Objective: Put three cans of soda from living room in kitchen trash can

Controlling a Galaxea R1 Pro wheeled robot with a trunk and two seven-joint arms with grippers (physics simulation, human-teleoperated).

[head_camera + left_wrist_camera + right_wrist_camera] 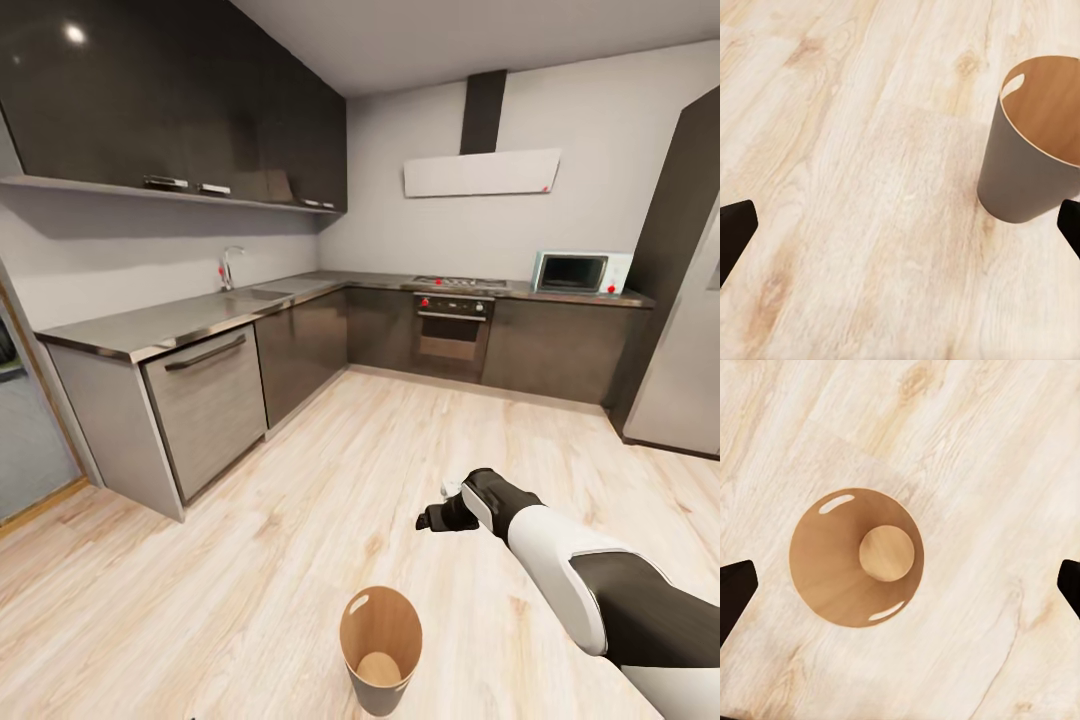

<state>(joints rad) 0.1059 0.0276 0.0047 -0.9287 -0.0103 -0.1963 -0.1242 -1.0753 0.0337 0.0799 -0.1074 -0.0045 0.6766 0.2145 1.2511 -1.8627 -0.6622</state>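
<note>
Room: kitchen with dark cabinets (180, 100), oven (452, 325), microwave (580, 271), pale wood floor (330, 470).
Bin: trash can (380, 650) upright on the floor, near the view's bottom edge; brown inside, nothing in it.
Right gripper (900, 585): spread wide, holding nothing, directly above the bin's mouth.
Left gripper (900, 232): spread wide, holding nothing, over bare floor beside the bin.

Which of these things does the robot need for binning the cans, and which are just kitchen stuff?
Needed for the job:
- tash can, upright on the pale wood floor, nothing in it
- right pincer, open and holding nothing

Just kitchen stuff:
- microwave
- oven
- tap
- dishwasher
- fridge
</note>
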